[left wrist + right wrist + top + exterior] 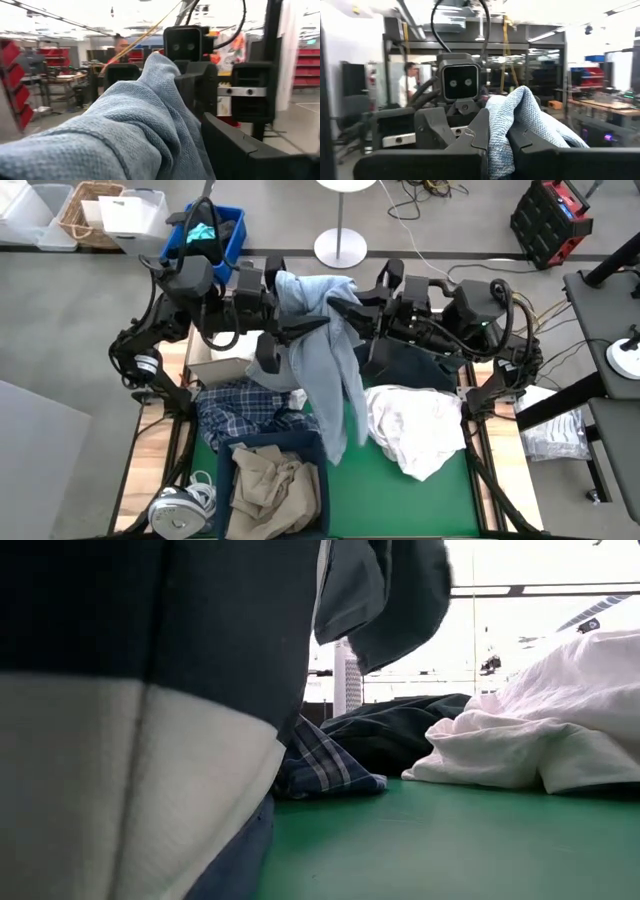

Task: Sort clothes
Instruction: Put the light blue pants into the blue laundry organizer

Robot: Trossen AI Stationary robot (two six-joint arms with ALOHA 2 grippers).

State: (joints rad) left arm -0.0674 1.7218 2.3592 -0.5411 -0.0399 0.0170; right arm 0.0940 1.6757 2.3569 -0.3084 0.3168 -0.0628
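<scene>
A light blue denim garment (325, 350) hangs between my two grippers above the table's far middle; its long lower part hangs clear of the green mat (400, 500). My left gripper (288, 330) and my right gripper (345, 308) face each other, each shut on the denim's upper part. A blue-white plaid shirt (240, 412) lies on the mat at the left, white shirts (415, 428) are heaped at the right, and a dark navy piece (410, 365) lies behind them. Tan trousers (270, 480) lie in a dark bin (322, 490) at the near edge. My left gripper holds the denim's upper part (150, 115), coming level from the table's left. The cloth bunches over one finger and hides it; the other finger (240, 145) lies beside the cloth. The garment is lifted and hangs below. My right gripper pinches a bunched fold of the denim (499, 145) between its two fingers (479, 131), coming level from the table's right. Several layers rise in a hump above the fingers. The garment is held up, and its lower part hangs toward the mat.
A blue bin (232, 242) with a black and teal bundle, a wicker basket (85, 210) and clear containers stand beyond the far left corner. A white lamp base (340, 248) stands behind the table. In the low view a navy-and-white wall (130, 720) blocks the left half.
</scene>
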